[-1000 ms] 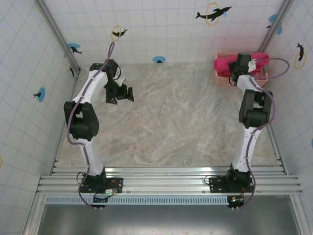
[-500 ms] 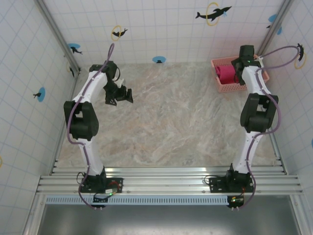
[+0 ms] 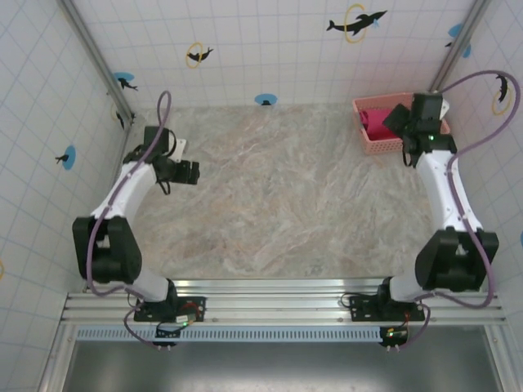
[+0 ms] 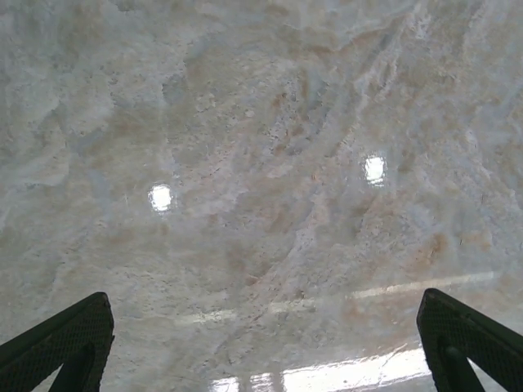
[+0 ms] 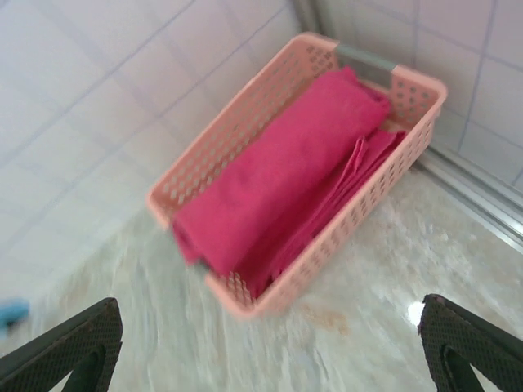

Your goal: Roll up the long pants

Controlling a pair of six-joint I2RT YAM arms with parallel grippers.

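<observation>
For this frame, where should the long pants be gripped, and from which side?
Probably the thick rolled part of the long pants, pinched across its width from straight above: the basket walls block every sideways approach, and that roll sits higher than the flat folds beside it.

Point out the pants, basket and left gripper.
long pants (image 5: pixel 270 192), right wrist view, middle of the folded bundle.
basket (image 5: pixel 231 133), right wrist view, latticed side wall.
left gripper (image 4: pixel 263 306), left wrist view, between fingertips.

One pair of long pants (image 5: pixel 278 188) lies in one basket (image 5: pixel 369 208). There are two arms, the left arm (image 3: pixel 122 192) and the right arm (image 3: pixel 448 188), and one counter (image 3: pixel 294 204).
</observation>
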